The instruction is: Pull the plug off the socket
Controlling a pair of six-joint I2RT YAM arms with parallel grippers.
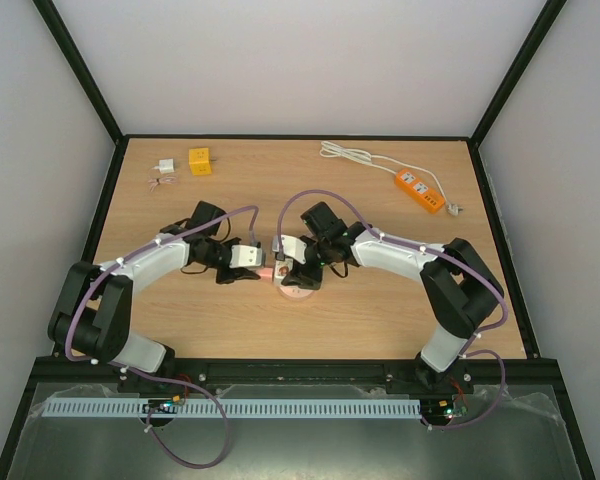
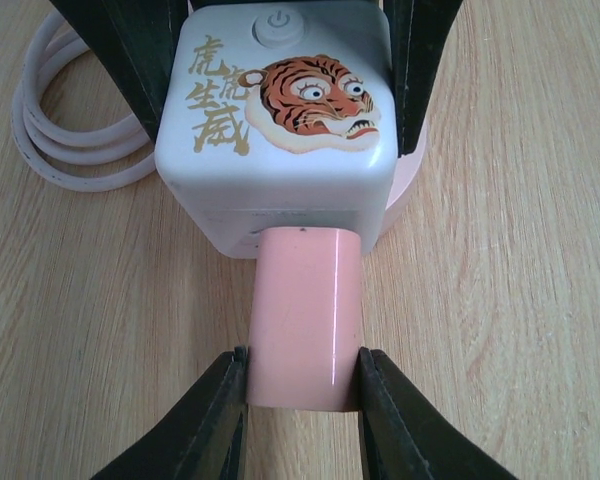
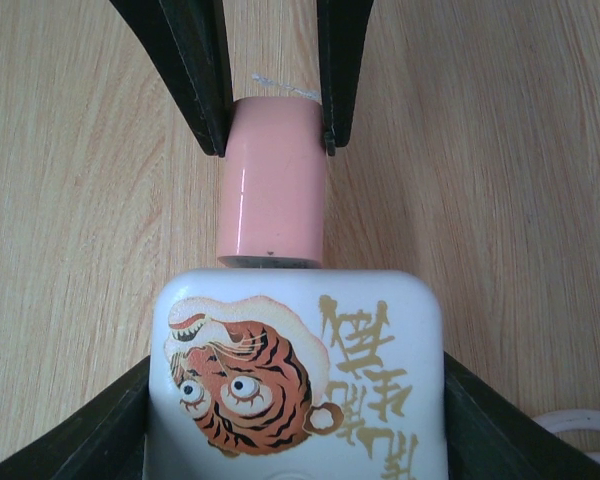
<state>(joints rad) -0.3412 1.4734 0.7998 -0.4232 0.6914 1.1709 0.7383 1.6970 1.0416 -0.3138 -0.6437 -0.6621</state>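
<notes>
A white cube socket (image 2: 280, 120) with a tiger print sits mid-table, and a pink plug (image 2: 305, 315) sticks out of its side face. No prongs show. My left gripper (image 2: 302, 385) is shut on the plug's free end, one finger on each side. My right gripper (image 3: 298, 420) is shut on the socket (image 3: 295, 380), its fingers (image 2: 130, 60) against the cube's two sides. In the right wrist view the plug (image 3: 272, 190) points away from me. In the top view both grippers meet at the plug (image 1: 270, 270).
The socket's white cord (image 2: 60, 130) lies coiled beside it, on the bare table. An orange power strip (image 1: 420, 190) with a white cord (image 1: 355, 154) lies at the back right. A yellow cube (image 1: 199, 160) and a small white adapter (image 1: 165, 167) sit at the back left.
</notes>
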